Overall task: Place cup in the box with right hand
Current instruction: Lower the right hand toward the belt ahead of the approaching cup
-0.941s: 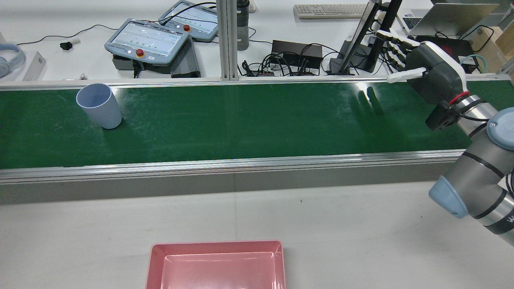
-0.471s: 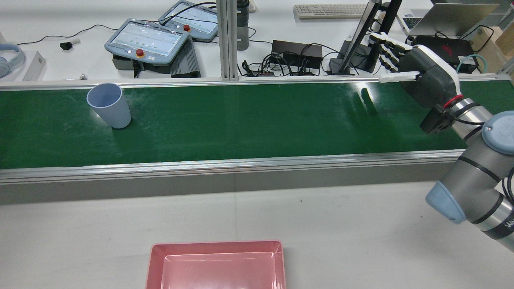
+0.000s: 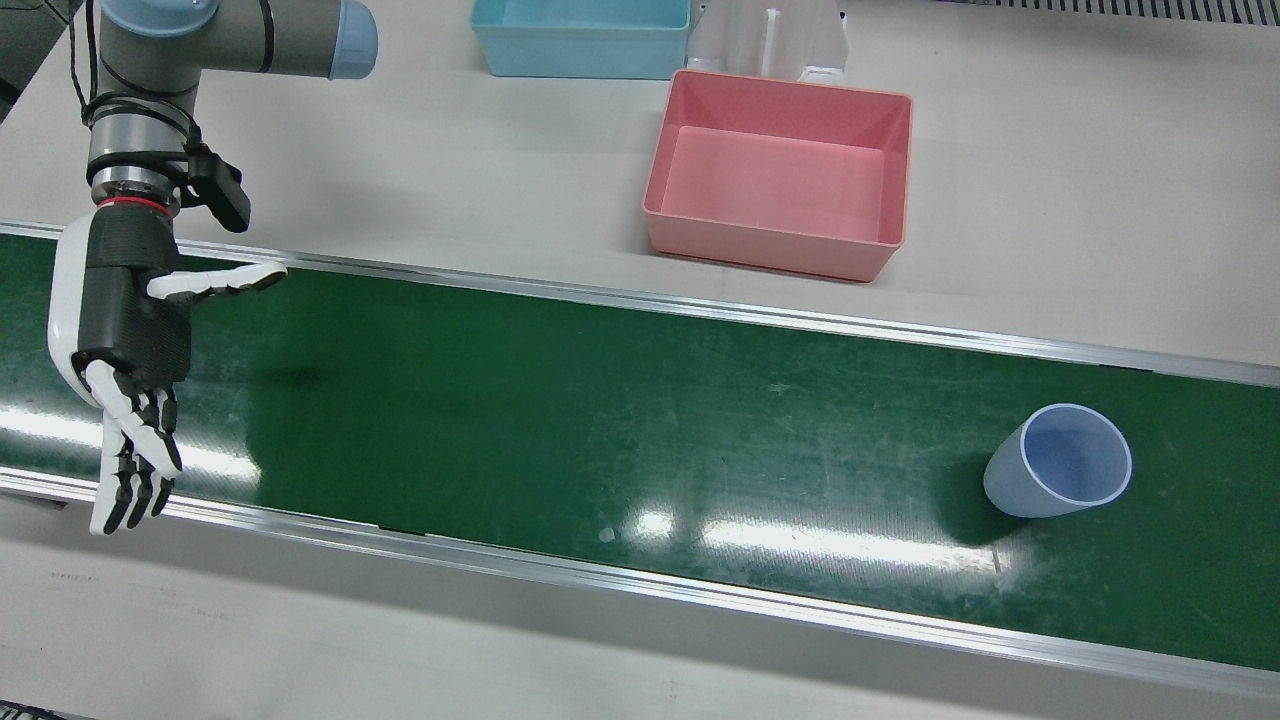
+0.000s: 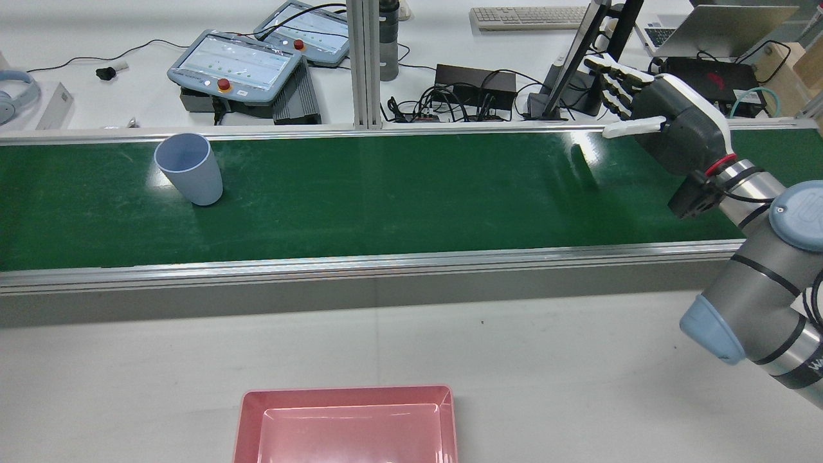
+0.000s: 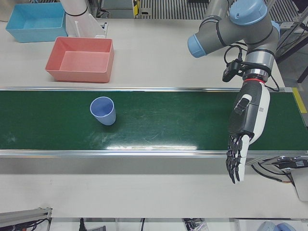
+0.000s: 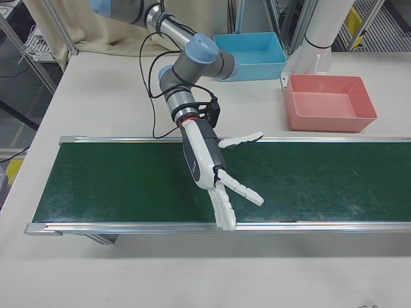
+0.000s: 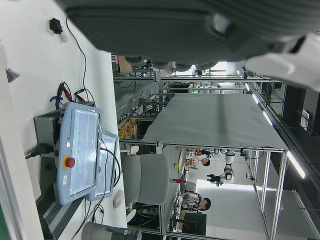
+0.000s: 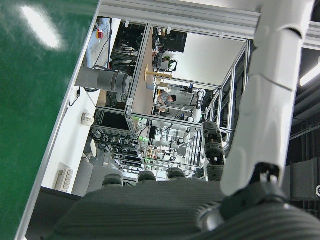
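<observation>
Farthest on the robot's left, and caught only by its own camera, the left hand (image 5: 245, 125) hangs in the air. Its fingers are straight and spread, and it holds nothing.

Next, at the left end of the rear view, the pale blue cup (image 4: 188, 168) stands upright on the belt about midway between the rails. Its mouth faces up, so its long axis is vertical. Nothing touches it.

Toward the middle, on the robot's side of the belt, the pink box (image 4: 347, 390) sits empty on the worktop (image 4: 514, 347).

At the right end, the right hand (image 4: 669, 132) hovers over the belt's far edge, empty too. Its palm faces along the belt toward the cup, its fingers are extended and its thumb sticks out sideways.

The cup therefore lies well apart from this hand, straight along the belt to the robot's left. Almost the whole visible run of green separates them.

With the palm already facing that way, a side grasp around the cup's wall looks the natural approach. After that comes a carry back across the near rail to the box.
</observation>
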Action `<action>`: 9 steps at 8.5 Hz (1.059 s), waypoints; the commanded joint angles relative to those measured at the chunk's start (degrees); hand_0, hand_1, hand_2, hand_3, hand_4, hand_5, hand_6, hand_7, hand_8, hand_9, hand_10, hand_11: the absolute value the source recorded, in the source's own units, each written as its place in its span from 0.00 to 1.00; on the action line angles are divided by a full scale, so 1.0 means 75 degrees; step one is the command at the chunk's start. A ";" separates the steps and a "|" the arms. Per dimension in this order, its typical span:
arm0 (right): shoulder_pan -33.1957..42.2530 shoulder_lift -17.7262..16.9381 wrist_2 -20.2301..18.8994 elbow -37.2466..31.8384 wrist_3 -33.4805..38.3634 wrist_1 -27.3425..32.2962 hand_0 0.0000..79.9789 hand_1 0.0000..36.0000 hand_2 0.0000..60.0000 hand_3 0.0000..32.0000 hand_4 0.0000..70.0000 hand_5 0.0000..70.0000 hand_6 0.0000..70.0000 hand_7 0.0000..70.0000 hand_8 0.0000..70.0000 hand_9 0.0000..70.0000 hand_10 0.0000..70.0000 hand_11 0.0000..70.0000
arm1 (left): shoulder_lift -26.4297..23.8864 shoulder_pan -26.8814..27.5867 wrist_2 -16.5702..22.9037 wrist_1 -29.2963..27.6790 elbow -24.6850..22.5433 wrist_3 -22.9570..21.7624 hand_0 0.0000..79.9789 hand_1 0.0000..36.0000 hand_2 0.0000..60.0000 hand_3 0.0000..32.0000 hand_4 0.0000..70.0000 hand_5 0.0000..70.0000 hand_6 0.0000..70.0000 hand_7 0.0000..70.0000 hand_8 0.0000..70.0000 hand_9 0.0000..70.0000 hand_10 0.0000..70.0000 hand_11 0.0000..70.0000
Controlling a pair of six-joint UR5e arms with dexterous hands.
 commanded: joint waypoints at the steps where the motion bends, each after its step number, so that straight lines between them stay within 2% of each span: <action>1: -0.0189 -0.0003 0.0012 0.0222 0.0008 -0.0164 0.73 0.51 0.00 0.00 0.03 0.09 0.02 0.00 0.00 0.00 0.00 0.00 | 0.0000 0.0009 0.0000 0.0000 0.0000 0.0001 0.00 0.00 0.00 0.00 0.00 0.00 0.00 0.00 0.00 0.00 0.00 0.00; 3: -0.0248 -0.0003 0.0012 0.0398 0.0008 -0.0374 0.73 0.51 0.00 0.00 0.03 0.09 0.02 0.00 0.00 0.00 0.00 0.00 | 0.0000 0.0009 0.0000 0.0000 0.0012 0.0001 0.00 0.00 0.00 0.00 0.00 0.00 0.00 0.00 0.00 0.00 0.00 0.00; 4: -0.0260 -0.0003 0.0012 0.0422 -0.0003 -0.0386 0.75 0.43 0.00 0.00 0.06 0.09 0.02 0.00 0.00 0.00 0.00 0.00 | 0.0000 -0.0003 0.0012 0.0000 0.0012 0.0001 0.00 0.00 0.00 0.00 0.00 0.00 0.00 0.00 0.00 0.00 0.00 0.00; 5: -0.0260 -0.0015 0.0012 0.0433 0.0008 -0.0387 0.73 0.51 0.00 0.00 0.03 0.09 0.02 0.00 0.00 0.00 0.00 0.00 | 0.0000 -0.0003 0.0000 0.0000 0.0012 0.0001 0.00 0.00 0.00 0.00 0.00 0.00 0.00 0.00 0.00 0.00 0.00 0.00; 6: -0.0260 -0.0015 0.0012 0.0434 0.0008 -0.0410 0.72 0.53 0.00 0.00 0.02 0.09 0.02 0.00 0.00 0.00 0.00 0.00 | 0.0000 0.0009 0.0000 0.0000 0.0012 0.0001 0.00 0.00 0.00 0.00 0.00 0.00 0.00 0.00 0.00 0.00 0.00 0.00; 8: -0.0260 -0.0050 0.0012 0.0492 0.0008 -0.0410 0.73 0.49 0.00 0.00 0.04 0.09 0.02 0.00 0.00 0.00 0.00 0.00 | 0.0000 0.0009 0.0000 0.0000 0.0012 0.0001 0.00 0.00 0.00 0.00 0.00 0.00 0.00 0.00 0.00 0.00 0.00 0.00; 9: -0.0260 -0.0062 0.0012 0.0492 0.0008 -0.0410 0.71 0.56 0.00 0.00 0.01 0.09 0.02 0.00 0.00 0.00 0.00 0.00 | 0.0000 0.0009 0.0000 0.0000 0.0023 0.0001 0.00 0.00 0.00 0.00 0.00 0.00 0.00 0.00 0.00 0.00 0.00 0.00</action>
